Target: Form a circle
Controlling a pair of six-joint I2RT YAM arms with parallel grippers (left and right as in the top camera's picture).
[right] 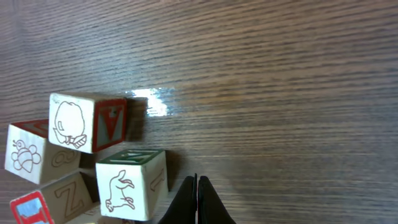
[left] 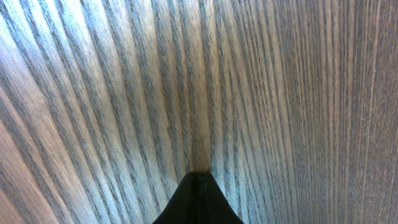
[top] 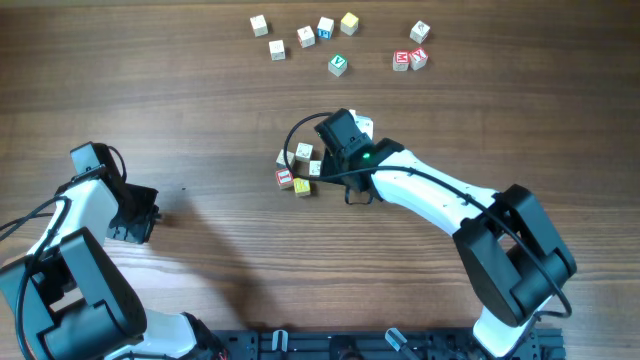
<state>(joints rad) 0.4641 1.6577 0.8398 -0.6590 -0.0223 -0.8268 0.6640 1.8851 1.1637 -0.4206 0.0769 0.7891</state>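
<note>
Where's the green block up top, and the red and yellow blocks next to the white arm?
green block (top: 338, 65), overhead view, middle of its top face.
red block (top: 285, 178), overhead view, middle of its red top face.
yellow block (top: 302, 186), overhead view, middle of its top face.

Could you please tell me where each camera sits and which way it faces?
Overhead: above the table, looking straight down; left arm and right arm show.
Left wrist: close over bare wood; shut left gripper at bottom.
Right wrist: low over the table, facing cubes; shut right gripper at bottom.
Shared: overhead and right wrist both show those cubes.
</note>
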